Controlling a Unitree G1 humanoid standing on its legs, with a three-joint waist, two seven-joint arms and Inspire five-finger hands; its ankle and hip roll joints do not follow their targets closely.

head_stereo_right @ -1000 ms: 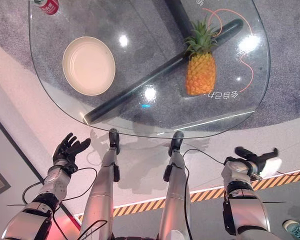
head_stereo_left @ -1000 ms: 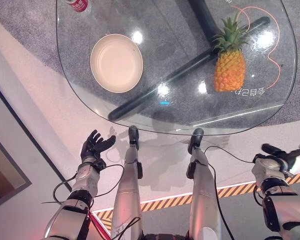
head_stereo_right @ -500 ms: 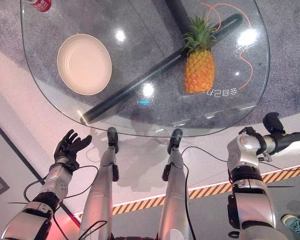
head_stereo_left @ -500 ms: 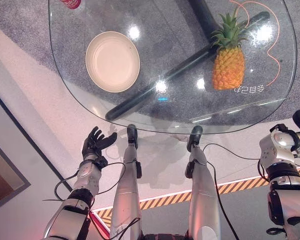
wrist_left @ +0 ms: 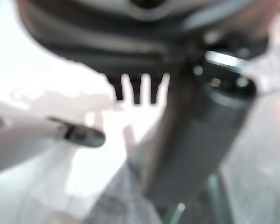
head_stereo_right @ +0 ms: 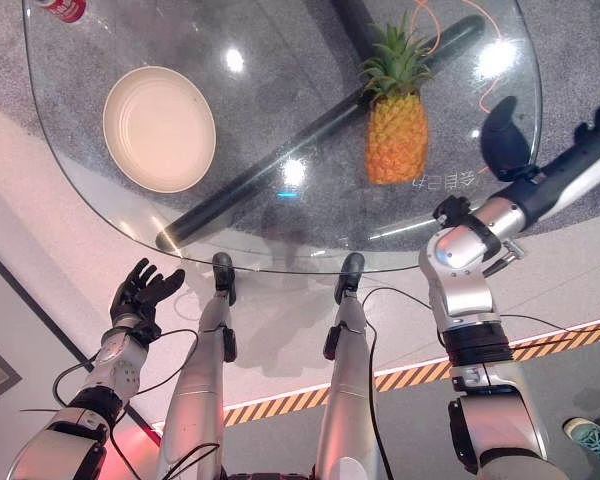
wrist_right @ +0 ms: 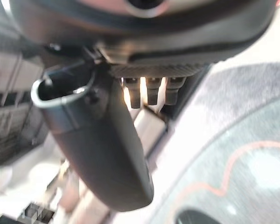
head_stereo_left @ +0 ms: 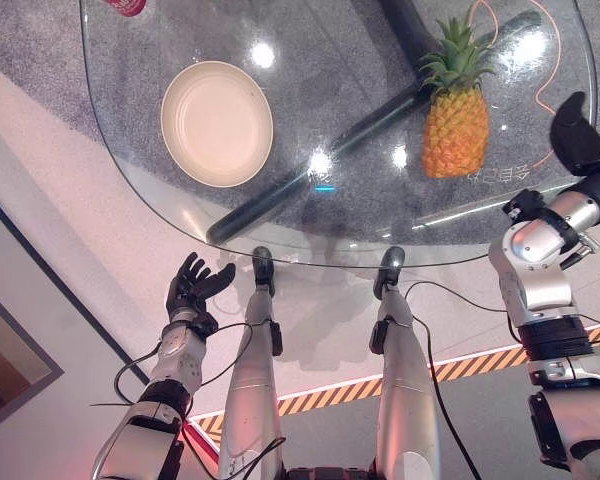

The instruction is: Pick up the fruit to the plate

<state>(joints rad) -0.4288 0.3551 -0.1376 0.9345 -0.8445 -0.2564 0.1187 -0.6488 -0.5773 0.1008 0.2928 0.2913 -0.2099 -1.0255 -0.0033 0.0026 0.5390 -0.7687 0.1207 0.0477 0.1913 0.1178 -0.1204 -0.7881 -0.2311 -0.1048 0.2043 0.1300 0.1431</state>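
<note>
Right, open empty right hand (head_stereo_left: pixel 577 132) beside pineapple (head_stereo_left: pixel 456 128), at table (head_stereo_left: pixel 160 215) edge.

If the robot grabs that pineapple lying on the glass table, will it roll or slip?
The pineapple lies on its side, so a sideways nudge would probably roll it. Its bumpy skin should give fingers some grip, though the smooth glass table might let it slide. It looks big next to the right hand, so likely heavy for one hand.
</note>
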